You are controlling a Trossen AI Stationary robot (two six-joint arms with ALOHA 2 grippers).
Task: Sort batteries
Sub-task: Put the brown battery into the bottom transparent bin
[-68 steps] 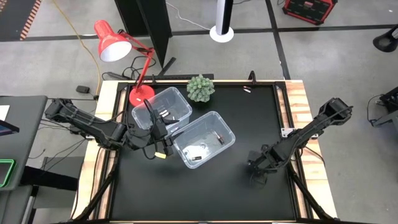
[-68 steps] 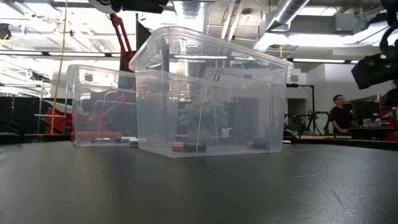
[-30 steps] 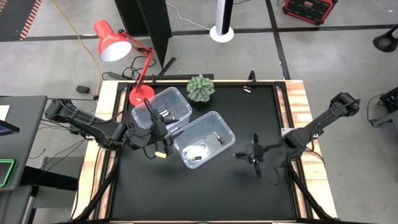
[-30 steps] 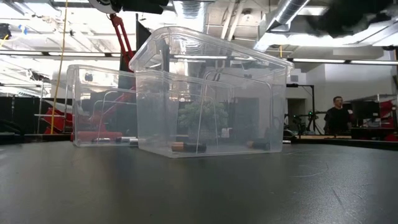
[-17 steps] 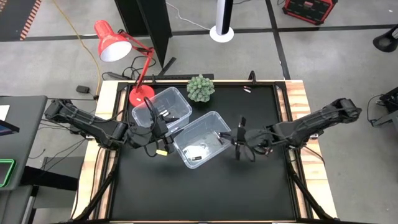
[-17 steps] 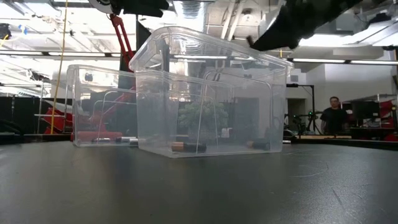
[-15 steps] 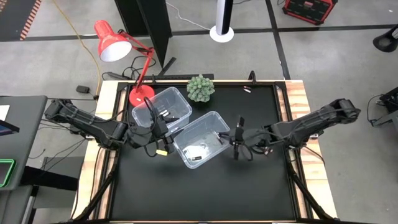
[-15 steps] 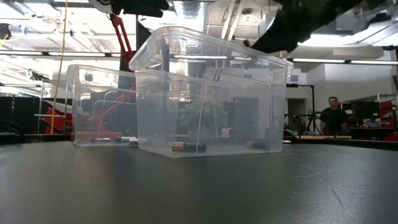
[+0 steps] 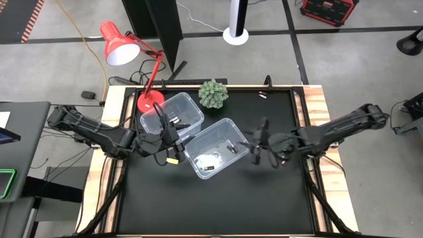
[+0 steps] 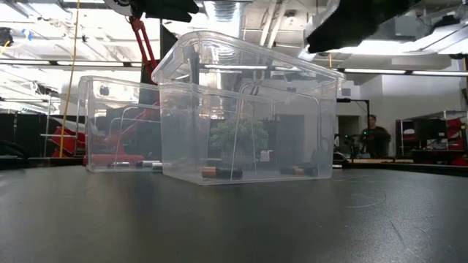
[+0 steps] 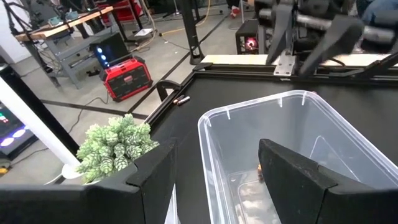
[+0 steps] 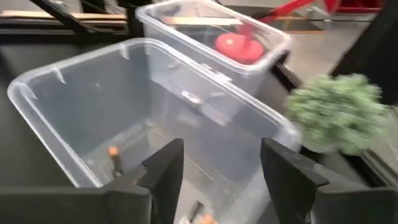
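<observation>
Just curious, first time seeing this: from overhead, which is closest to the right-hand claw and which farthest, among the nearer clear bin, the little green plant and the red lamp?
From the right gripper:
1. Nearer clear bin, just beside it.
2. Green plant, at the table's back edge.
3. Red lamp, far back-left corner.

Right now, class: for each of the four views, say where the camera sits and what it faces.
High: overhead, looking down; both arms, right tool.
Low: tabletop height, facing the near bin.
Left wrist: looks past the left tool at that bin.
Right wrist: past its open fingers, same bin.
All share this bin.
</observation>
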